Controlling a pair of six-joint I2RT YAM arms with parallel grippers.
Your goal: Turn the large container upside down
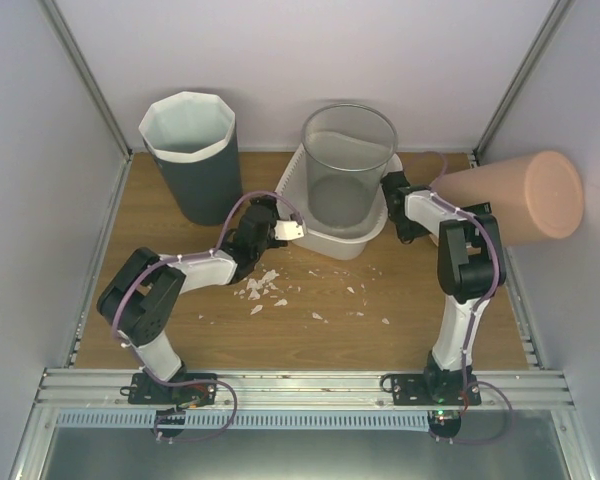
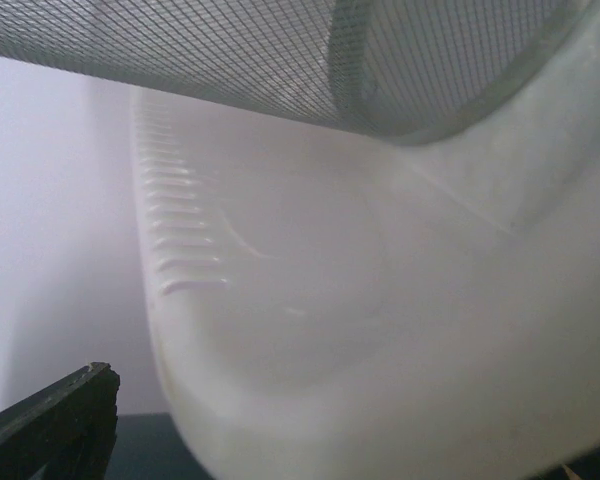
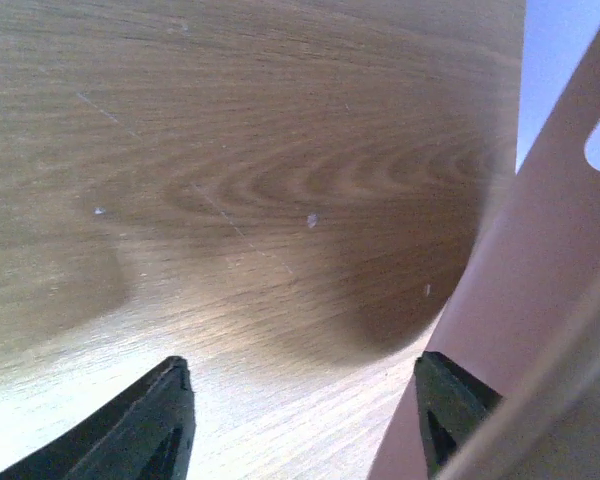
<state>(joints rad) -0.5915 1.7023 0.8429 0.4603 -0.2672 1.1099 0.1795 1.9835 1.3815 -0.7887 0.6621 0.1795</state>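
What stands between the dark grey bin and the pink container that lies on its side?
In the top view, a white tub with a mesh basket standing in it lies between the grey bin and the pink container.

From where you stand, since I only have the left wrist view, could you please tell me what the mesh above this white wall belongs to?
Observer: It is a mesh bin standing upright inside the white tub.
Operator: Thank you; is anything else nearby lying down?
Observer: Yes, a peach bin lies on its side at the right of the table.
Operator: And the right gripper?
Observer: The right gripper is open, low over the table beside that peach bin.
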